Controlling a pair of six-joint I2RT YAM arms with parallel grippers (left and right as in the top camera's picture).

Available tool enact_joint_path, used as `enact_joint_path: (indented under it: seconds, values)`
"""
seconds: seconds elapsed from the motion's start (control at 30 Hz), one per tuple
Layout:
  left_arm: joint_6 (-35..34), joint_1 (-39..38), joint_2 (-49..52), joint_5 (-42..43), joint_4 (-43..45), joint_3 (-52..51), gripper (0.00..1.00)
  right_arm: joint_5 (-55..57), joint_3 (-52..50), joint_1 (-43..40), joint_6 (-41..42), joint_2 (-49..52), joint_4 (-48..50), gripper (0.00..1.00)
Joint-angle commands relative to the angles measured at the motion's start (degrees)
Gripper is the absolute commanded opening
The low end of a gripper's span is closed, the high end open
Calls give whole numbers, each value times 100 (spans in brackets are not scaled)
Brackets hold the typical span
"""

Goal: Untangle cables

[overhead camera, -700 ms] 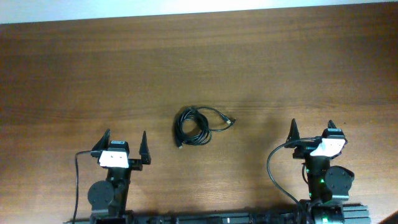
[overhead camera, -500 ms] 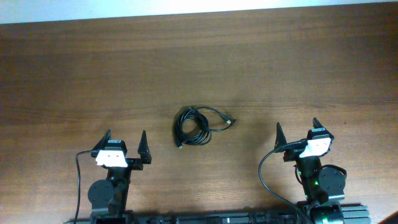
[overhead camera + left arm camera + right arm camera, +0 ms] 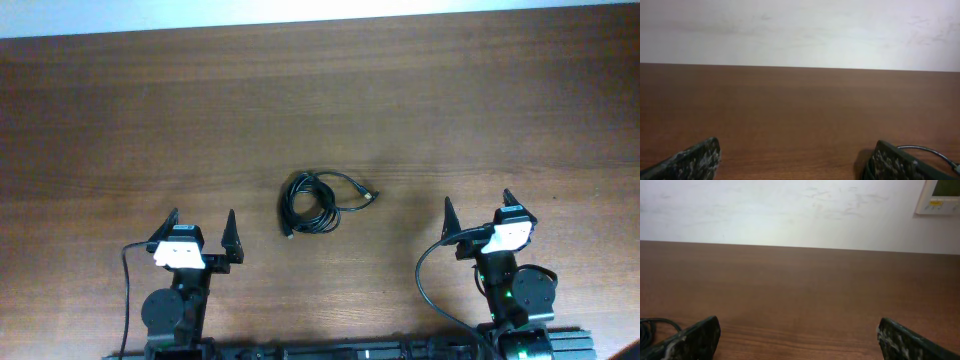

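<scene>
Cables [image 3: 315, 203]: lying coiled in one bundle at table [image 3: 120, 120] centre, untouched.
Left gripper [image 3: 201, 220]: I am holding it spread, 9 o'clock of cables.
Right gripper [image 3: 477, 203]: I am holding it spread, 3 o'clock.

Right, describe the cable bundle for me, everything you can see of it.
The cables lie as one small loose coil of thin black cord, several overlapping loops flat on the brown wooden table, near its middle. One tail curves out to the right and ends in a small plug. Another short end pokes out at the coil's lower left. How many cords are wound together cannot be told. Only the table touches the coil.
</scene>
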Motion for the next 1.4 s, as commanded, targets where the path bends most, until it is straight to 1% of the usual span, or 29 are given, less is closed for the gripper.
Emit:
enact_joint_path:
  seconds: [0.0,0.8,0.83,0.87,0.9,0.93,0.97,1.0,1.07,1.1,1.13,1.17,1.2,1.23,1.27,1.3,1.33,1.37]
  values:
    - [-57,-24,22,-42,-9,-31,99,24,-42,31,-39,-2,-20,98]
    - [-57,-24,22,-42,13,-31,99,24,-42,31,-39,-2,-20,98]
    - [-59,-24,20,33,153,-31,99,26,-42,31,-39,-2,-17,98]
    - [-57,-24,20,496,621,-31,99,24,-42,31,-39,-2,-20,99]
    - [-57,-24,20,929,1248,-31,99,24,-42,31,-39,-2,-20,98]
    - [-57,-24,20,1121,1939,0,99,26,-42,31,-39,-2,-20,98]
    - [-55,-22,22,1121,2378,247,99,26,-42,31,-39,-2,-20,98]
    - [24,-22,33,1123,2275,531,99,24,-42,31,-39,-2,-20,98]
    - [640,-22,310,1123,1453,1572,99,24,-42,31,-39,-2,-20,98]
    - [938,-22,632,1123,837,2249,99,24,-42,31,-39,-2,-20,98]
    - [1169,-22,1174,1126,55,3099,99,26,-42,31,-39,-2,-20,99]
    - [1176,-24,1742,1130,-632,3853,99,24,-42,31,-39,-2,-20,98]
    - [1178,-24,2514,1333,-1427,4697,99,24,-42,31,-39,-2,-20,98]
    - [1176,-24,3355,2109,-2109,5560,99,26,-42,31,-39,-2,-20,98]
    - [1167,-24,3700,2684,-2175,5834,99,24,-42,31,-39,-2,-20,98]
    - [1156,-24,4009,3491,-2076,5971,99,24,-42,31,-39,-2,-17,98]
    - [1154,-24,4229,3860,-1921,5976,99,24,-42,31,-39,-2,-17,98]
    - [1147,-24,4400,3976,-1908,5989,99,24,-42,31,-39,-2,-17,98]
